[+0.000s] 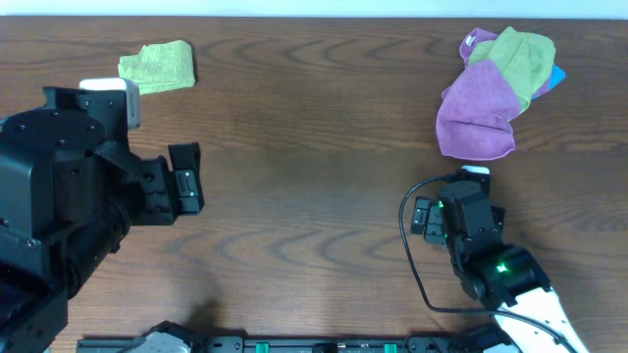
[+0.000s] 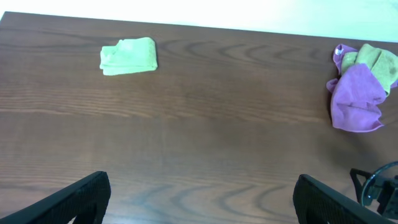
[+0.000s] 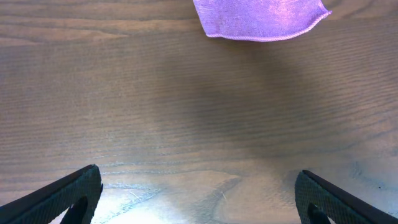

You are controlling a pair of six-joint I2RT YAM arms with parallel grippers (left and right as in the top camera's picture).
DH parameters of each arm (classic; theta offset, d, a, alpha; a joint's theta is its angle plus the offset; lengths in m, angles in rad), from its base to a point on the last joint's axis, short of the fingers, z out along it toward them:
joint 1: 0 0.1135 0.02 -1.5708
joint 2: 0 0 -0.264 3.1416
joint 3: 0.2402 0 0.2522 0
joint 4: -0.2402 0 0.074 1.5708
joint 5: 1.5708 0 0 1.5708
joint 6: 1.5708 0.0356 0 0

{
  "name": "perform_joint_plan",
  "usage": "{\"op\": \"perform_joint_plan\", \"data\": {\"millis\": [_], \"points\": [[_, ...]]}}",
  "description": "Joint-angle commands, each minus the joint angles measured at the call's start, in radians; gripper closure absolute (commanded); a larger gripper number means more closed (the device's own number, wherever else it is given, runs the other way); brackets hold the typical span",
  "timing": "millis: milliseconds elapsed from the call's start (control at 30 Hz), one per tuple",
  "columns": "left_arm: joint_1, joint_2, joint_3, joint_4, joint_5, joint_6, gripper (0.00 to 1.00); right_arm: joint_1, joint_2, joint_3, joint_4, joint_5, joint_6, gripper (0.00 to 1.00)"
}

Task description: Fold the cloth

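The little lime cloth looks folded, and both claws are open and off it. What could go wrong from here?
The cloth sits near the far edge of the table; a stray brush could push it off. Its layers look uneven, so the fold may loosen. The purple cloth lies just ahead of the open right gripper, which might snag it.

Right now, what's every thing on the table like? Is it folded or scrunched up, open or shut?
lime cloth: folded into a small neat pad, lying flat on its own.
purple cloth: scrunched up, not folded.
dull green cloth: scrunched up, bunched on top of the purple cloth.
left gripper: jaws wide open, holding nothing.
right gripper: jaws wide open, holding nothing.
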Motion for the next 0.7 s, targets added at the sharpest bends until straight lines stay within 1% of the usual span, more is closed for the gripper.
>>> {"op": "perform_joint_plan", "data": {"millis": [0,200,300,367,433,467,567,667], "points": [[-0.005,-0.002,-0.006,-0.079,0.02,-0.004,0.05,0.003,0.0,-0.004,0.0,0.017,-0.006,0.01],[-0.005,-0.005,-0.006,-0.076,0.018,-0.004,0.05,0.003,0.0,-0.004,0.0,0.017,-0.006,0.01],[-0.005,-0.013,-0.006,-0.079,-0.016,0.019,0.05,0.003,0.0,-0.004,0.0,0.017,-0.006,0.01],[-0.004,-0.044,-0.006,-0.079,-0.036,0.047,0.05,0.003,0.0,-0.004,0.0,0.017,-0.006,0.01],[0.002,-0.105,-0.006,-0.079,-0.064,0.044,0.05,0.003,0.0,-0.004,0.0,0.017,-0.006,0.01],[0.015,-0.134,-0.006,-0.076,-0.064,0.044,0.05,0.003,0.0,-0.004,0.0,0.017,-0.006,0.01],[0.118,-0.232,-0.019,-0.047,-0.064,0.045,0.05,0.003,0.0,-0.004,0.0,0.017,-0.006,0.01],[0.236,-0.343,-0.114,0.014,-0.063,0.059,0.05,0.003,0.0,-0.004,0.0,0.017,-0.006,0.01]]}}
